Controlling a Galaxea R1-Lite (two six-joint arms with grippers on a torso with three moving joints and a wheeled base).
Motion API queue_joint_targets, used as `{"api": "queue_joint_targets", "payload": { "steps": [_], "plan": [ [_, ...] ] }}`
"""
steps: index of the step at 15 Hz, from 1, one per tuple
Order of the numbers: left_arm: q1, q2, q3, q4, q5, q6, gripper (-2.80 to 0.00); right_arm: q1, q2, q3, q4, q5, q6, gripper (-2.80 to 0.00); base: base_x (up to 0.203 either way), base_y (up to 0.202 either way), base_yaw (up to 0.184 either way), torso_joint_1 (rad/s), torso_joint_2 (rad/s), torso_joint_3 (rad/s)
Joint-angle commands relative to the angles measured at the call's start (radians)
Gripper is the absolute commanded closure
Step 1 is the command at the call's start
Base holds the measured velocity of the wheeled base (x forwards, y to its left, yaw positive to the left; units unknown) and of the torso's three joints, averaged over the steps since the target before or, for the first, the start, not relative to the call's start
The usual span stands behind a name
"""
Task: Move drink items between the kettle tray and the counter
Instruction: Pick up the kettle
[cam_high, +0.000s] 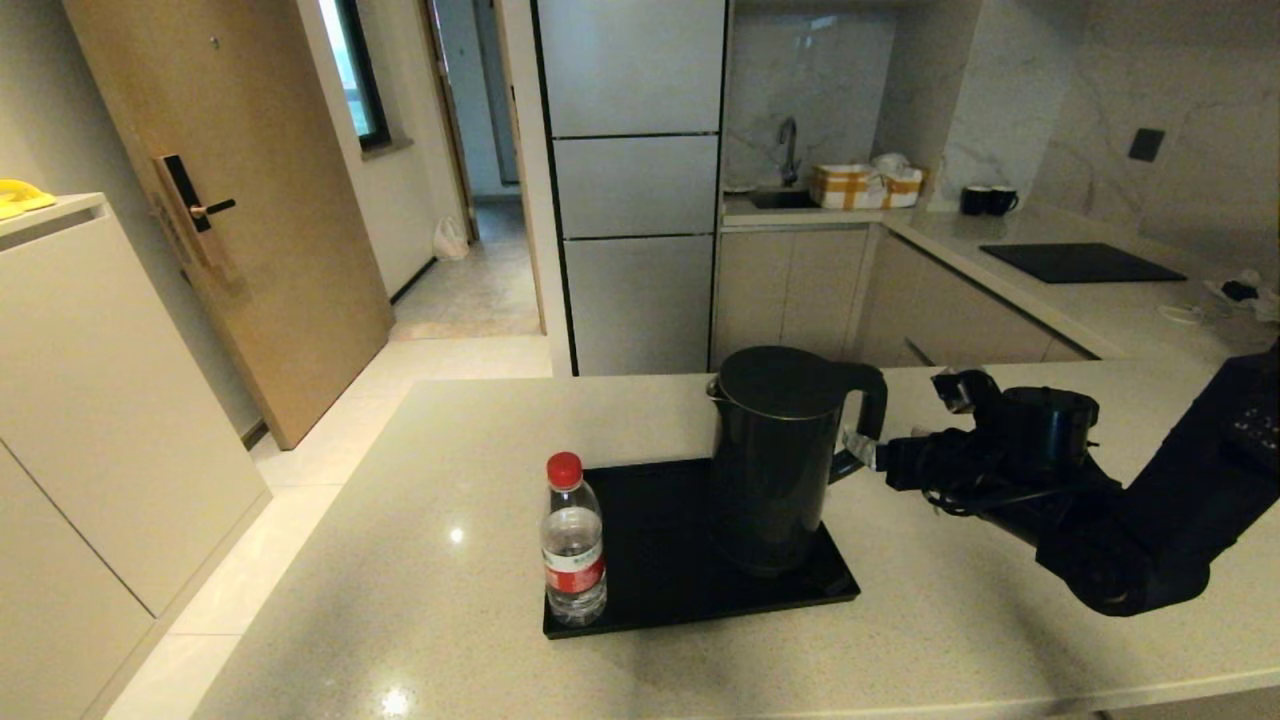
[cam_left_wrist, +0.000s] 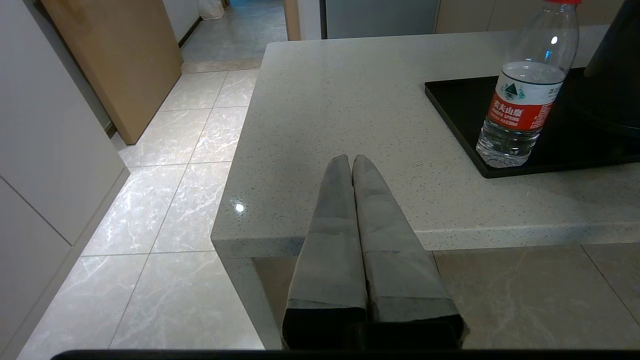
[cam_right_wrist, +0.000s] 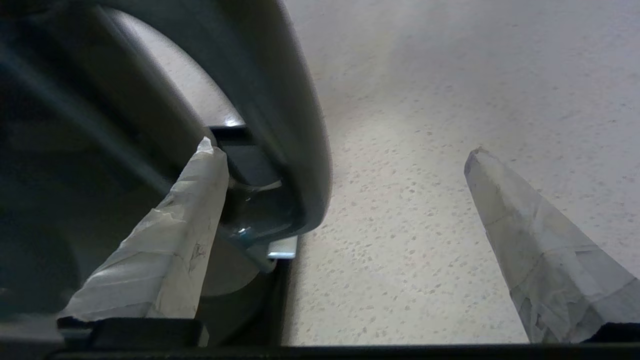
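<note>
Kettle (cam_high: 775, 455) stands upright on the kettle tray (cam_high: 650, 590), toward the tray's right side, loop handle (cam_high: 868, 410) facing the counter's right edge. Water bottle (cam_high: 573, 540), red cap on, stands at the tray's near left corner. Tray lies on the beige counter (cam_high: 400, 560), roughly mid-counter.

Right pincer (cam_high: 905, 425) is at the handle, released and spread wide. In the right wrist view one taped finger (cam_right_wrist: 185, 235) sits inside the loop, against or just beside the kettle body; the other finger (cam_right_wrist: 530, 235) is well outside, over bare counter. Handle lies between them, not yet clamped.

Left pincer (cam_left_wrist: 350, 170) hangs off the counter's near left corner, clenched on nothing, idle.

Step in hand, as I judge it: take the kettle by its handle for transfer to the counter. To do it well: centre the handle between the fingers before closing, close firmly on the upright part of the loop, then lift straight up so the kettle clears its base without dragging the tray. A tall kettle held from one side will likely tilt; keep the wrist level, and steer clear of the bottle.
</note>
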Motion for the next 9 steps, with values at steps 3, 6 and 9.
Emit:
{"api": "queue_joint_targets", "payload": {
  "steps": [3, 6, 9],
  "plan": [
    [-0.001, 0.002, 0.000, 0.001, 0.000, 0.000, 0.00, 0.005, 0.061, -0.085, 0.006, -0.042, -0.004, -2.80, 0.000, 0.000, 0.000, 0.000, 0.00, 0.000],
    [-0.001, 0.002, 0.000, -0.001, 0.000, 0.000, 0.00, 0.022, 0.081, -0.104, 0.004, -0.076, -0.012, -2.80, 0.000, 0.000, 0.000, 0.000, 0.00, 0.000],
    [-0.001, 0.002, 0.000, -0.001, 0.000, 0.000, 0.00, 0.050, 0.089, -0.104, 0.001, -0.076, -0.015, 0.00, 0.000, 0.000, 0.000, 0.000, 0.00, 0.000]
  ]
}}
